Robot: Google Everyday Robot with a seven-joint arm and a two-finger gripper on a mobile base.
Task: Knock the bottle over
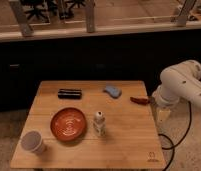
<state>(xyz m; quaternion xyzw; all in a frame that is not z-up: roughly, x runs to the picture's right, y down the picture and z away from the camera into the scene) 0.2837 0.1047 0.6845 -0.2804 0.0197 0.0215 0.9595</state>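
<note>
One gripper (162, 119) hangs from the white arm (183, 85) just off the right edge of the table (129, 145), pointing downward. Whether it is open or closed cannot be told, and nothing can be made out in it.

Nearest to it, a small red object (140, 100) lies on the wood by the right edge. Farther in, a blue object (113, 91) lies toward the back. The bottle (99, 123) stands upright near the middle of the table, well apart from the gripper. It is just to the right of the orange plate (54, 124), though it does not touch the rim. Beyond these, a black object (69, 93) lies at the back left and a pale cup (33, 142) stands at the front left corner.

The bottle is small and slim and looks like stiff, light plastic. It is tall for its narrow base, so it should tip readily. No grasp seems needed. A sideways nudge high up, at the cap or shoulder, is the likely contact point. A low push would probably just slide it along the smooth wood. Tipped leftward, it would land on the plate, whereas the front offers open table. Once down, it may roll.
</note>
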